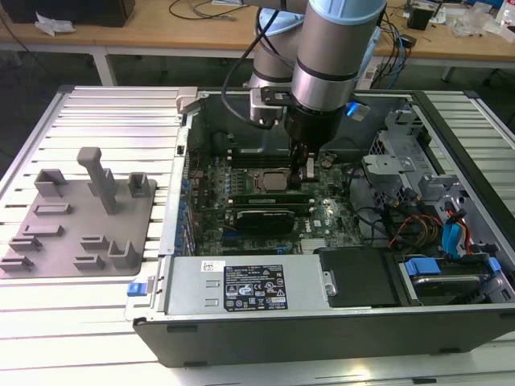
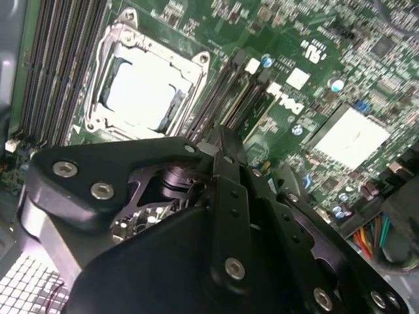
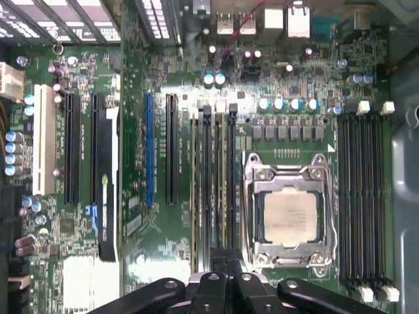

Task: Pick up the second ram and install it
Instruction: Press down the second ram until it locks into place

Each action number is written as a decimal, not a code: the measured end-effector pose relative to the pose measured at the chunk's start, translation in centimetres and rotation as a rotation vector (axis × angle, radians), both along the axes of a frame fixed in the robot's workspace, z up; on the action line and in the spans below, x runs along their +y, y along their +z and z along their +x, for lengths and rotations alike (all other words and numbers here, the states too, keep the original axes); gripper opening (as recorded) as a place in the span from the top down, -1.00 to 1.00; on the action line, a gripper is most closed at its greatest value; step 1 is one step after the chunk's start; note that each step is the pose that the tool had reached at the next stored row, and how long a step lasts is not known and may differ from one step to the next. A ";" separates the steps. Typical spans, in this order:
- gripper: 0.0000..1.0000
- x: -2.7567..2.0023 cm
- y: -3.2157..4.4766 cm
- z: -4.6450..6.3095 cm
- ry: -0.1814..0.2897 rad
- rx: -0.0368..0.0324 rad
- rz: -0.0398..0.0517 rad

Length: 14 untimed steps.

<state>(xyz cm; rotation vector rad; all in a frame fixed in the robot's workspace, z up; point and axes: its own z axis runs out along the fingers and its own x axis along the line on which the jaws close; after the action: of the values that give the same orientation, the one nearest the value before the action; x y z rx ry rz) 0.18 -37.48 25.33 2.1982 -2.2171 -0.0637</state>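
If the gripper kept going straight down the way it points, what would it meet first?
Most likely the memory slots on the motherboard beside the processor socket: the gripper points straight down over them. Depth is unclear.

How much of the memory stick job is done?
Nearly there, it seems. The gripper is down inside the computer case, right at the memory slots beside the processor socket. A thin green stick, likely the second ram, stands in a slot by the gripper. Whether it is clicked fully in, or gripped, I cannot tell.
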 end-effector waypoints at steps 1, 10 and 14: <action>0.84 0.00 0.00 0.3 0.000 0.0000 -0.0001; 0.84 0.06 -0.65 2.3 0.000 0.0001 -0.0005; 0.84 0.30 -1.49 2.3 0.000 0.0005 -0.0041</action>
<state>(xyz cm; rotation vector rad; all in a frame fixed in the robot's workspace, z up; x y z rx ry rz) 2.49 -37.18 23.85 2.1960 -2.2148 -0.0597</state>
